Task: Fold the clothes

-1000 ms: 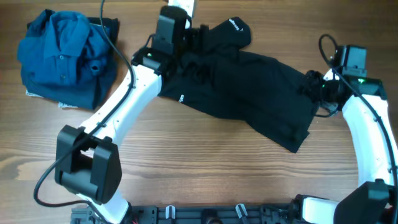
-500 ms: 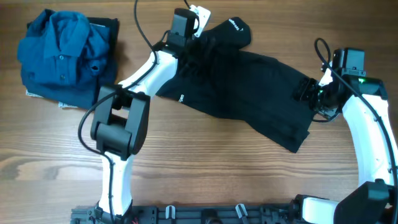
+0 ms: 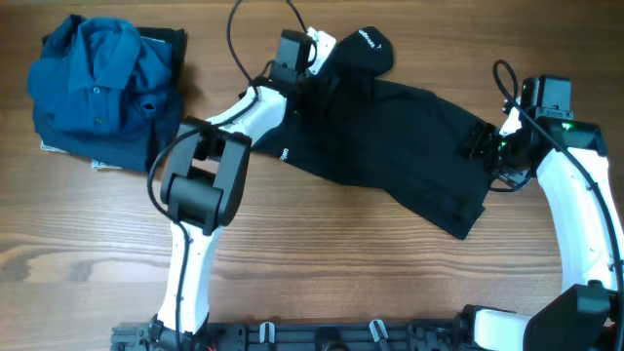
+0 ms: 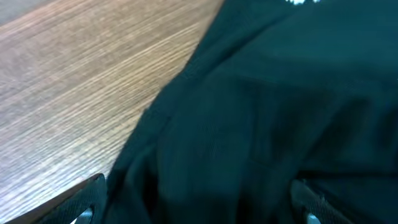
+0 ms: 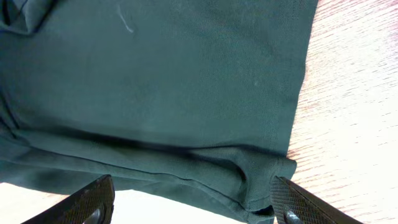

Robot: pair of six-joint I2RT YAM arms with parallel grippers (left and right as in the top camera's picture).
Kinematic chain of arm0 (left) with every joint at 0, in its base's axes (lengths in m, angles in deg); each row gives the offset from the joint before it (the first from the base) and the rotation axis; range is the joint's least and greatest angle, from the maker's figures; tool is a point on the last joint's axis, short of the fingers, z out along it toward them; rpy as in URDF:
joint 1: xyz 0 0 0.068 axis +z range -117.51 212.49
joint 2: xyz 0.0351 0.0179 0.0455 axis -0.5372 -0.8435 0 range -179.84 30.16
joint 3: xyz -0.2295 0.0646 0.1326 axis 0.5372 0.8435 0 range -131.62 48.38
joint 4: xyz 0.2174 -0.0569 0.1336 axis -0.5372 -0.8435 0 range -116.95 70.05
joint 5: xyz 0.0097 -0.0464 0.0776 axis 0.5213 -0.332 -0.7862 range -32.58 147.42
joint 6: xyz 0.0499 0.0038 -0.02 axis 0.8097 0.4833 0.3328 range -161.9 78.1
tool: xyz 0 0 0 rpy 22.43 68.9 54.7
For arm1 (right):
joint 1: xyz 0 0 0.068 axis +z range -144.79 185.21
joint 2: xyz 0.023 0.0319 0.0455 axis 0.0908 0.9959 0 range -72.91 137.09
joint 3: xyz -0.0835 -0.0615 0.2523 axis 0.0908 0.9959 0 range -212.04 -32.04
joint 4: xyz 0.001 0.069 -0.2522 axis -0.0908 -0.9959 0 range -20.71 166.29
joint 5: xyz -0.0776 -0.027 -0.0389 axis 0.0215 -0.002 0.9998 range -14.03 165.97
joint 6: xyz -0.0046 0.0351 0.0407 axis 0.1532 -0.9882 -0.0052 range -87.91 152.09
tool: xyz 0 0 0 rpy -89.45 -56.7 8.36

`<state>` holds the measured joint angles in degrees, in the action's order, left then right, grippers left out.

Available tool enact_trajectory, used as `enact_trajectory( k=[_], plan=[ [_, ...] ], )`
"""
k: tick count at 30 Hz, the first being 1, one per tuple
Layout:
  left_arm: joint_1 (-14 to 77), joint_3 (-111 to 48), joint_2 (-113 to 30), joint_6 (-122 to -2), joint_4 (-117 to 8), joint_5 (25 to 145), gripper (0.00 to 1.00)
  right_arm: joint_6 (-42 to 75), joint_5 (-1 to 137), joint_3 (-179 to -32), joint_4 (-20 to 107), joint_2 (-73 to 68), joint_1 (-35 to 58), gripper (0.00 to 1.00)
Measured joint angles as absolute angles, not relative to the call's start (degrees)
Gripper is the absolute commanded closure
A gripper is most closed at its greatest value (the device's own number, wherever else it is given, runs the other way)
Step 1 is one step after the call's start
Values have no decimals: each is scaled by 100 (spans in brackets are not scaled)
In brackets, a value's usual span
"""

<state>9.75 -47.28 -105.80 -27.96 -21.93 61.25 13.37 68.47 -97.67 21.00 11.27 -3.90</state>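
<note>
The black shirt (image 3: pixel 390 136) lies spread out in a slant from the back middle of the table to the right. White lettering (image 3: pixel 368 39) shows on its bunched top end. My left gripper (image 3: pixel 314 80) is at the shirt's top left part. In the left wrist view its fingers (image 4: pixel 199 208) are wide apart, with black fabric (image 4: pixel 261 112) filling the space between them. My right gripper (image 3: pixel 484 143) is at the shirt's right edge. Its fingers (image 5: pixel 193 202) are open well above the shirt.
A crumpled blue collared button-up shirt (image 3: pixel 97 88) lies on a dark folded item at the back left. The wooden table (image 3: pixel 322 263) shows bare in front of the black shirt. Cables hang from both arms.
My left arm has swung round, and its gripper has come down onto the shirt's top left part. My right gripper has barely moved at the shirt's right edge.
</note>
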Motion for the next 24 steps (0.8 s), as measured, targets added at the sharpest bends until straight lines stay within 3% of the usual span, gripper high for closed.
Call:
enact_trajectory(
  k=[13, 19, 24],
  plan=[
    [933, -4874, -10781, -3524, -2106, 4401, 6, 1337, 6799, -9767, 2104, 1127, -390, 18],
    [1089, -5132, -10783, -4213, -2941, 3721, 4, 1375, 6785, -9767, 2380, 1127, -390, 18],
    [1244, -5338, -10720, -4916, -3891, 3537, 0, 1665, 6783, -9671, 3376, 1223, -381, 16]
  ],
)
